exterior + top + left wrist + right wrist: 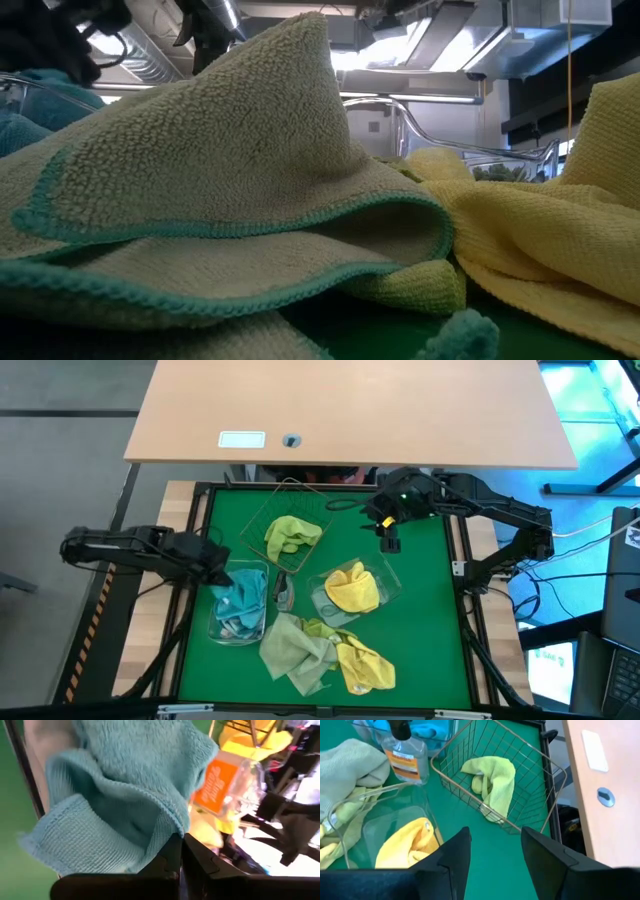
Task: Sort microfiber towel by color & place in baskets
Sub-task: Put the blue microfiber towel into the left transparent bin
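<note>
My left gripper (222,568) (181,845) is shut at the left far edge of a clear tub (216,628) that holds teal blue towels (242,600) (115,795). My right gripper (389,542) (495,855) hangs open above the green mat, right of the wire basket (262,520) (540,790). A lime green towel (290,535) (492,780) lies in that basket. The second clear tub (392,582) holds a yellow towel (352,588) (407,845). Pale olive (295,648) (230,200), lime (320,628) and yellow (365,665) (560,250) towels lie piled on the mat. My left gripper pinches the teal blue towel at a fold near its hem (167,832), between the ends of the two shut fingers. The folds run together toward the fingertips. The rest of the towel spreads out ahead of the fingers over the tub. One layer or several, I cannot tell.
A small clear bottle with an orange label (283,592) (405,755) (220,785) stands between the two clear tubs. A raised black frame (455,560) borders the green mat. A wooden tabletop (350,410) lies beyond the far edge. Open mat lies right of the yellow tub.
</note>
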### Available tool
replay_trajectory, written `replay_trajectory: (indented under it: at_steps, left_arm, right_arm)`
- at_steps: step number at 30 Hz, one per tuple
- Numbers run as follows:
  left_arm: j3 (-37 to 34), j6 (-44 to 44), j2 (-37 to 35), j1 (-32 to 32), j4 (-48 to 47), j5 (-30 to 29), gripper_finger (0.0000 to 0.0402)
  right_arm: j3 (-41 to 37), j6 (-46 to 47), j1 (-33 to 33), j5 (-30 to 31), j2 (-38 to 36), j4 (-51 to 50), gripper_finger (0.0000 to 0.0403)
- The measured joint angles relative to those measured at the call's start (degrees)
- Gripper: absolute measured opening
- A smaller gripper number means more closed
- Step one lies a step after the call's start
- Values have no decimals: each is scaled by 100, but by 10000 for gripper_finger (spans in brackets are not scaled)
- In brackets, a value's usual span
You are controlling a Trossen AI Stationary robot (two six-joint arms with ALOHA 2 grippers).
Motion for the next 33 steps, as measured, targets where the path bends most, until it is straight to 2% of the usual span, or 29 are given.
replay_trajectory:
  at_steps: [10, 18, 27, 33]
  left_arm:
    - [2, 1209, 1267, 1, 1104, -239, 0]
    - [2, 1718, 2132, -5, 1111, -193, 0]
    - [2, 1727, 2272, -5, 1104, -188, 1]
    - [2, 1727, 2263, -5, 1106, -46, 43]
  right_arm:
    - [0, 0, 0, 0, 0, -32, 172]
    - [0, 2, 0, 0, 0, -26, 172]
    - [0, 2, 0, 0, 0, -25, 172]
    - [0, 2, 0, 0, 0, -25, 172]
